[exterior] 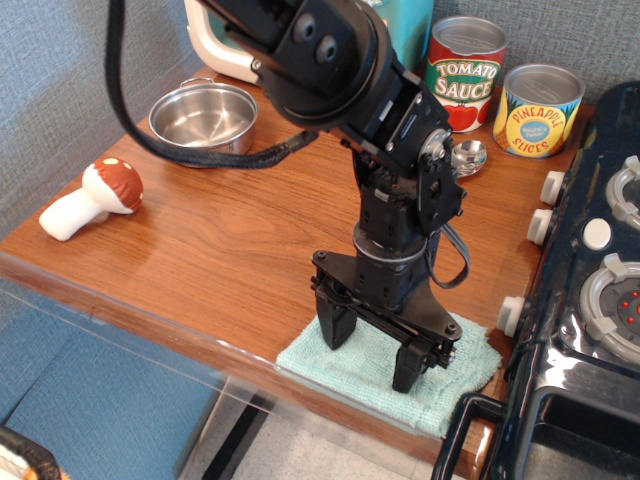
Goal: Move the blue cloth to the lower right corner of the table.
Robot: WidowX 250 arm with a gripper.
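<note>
The blue cloth (365, 373) is a pale aqua terry cloth lying flat at the front right corner of the reddish-brown table (230, 240), next to the black toy stove (590, 300). My gripper (372, 354) stands upright over the cloth, its two black fingers spread apart with the tips on or just above the fabric. The jaws hold nothing between them. The arm hides the cloth's middle and part of the yellow-handled spoon behind it.
A steel pot (203, 117) and a toy microwave (225, 50) stand at the back left. A toy mushroom (92, 198) lies at the left edge. Tomato sauce can (463, 70) and pineapple can (540, 108) stand at the back. A spoon bowl (468, 156) shows behind the arm.
</note>
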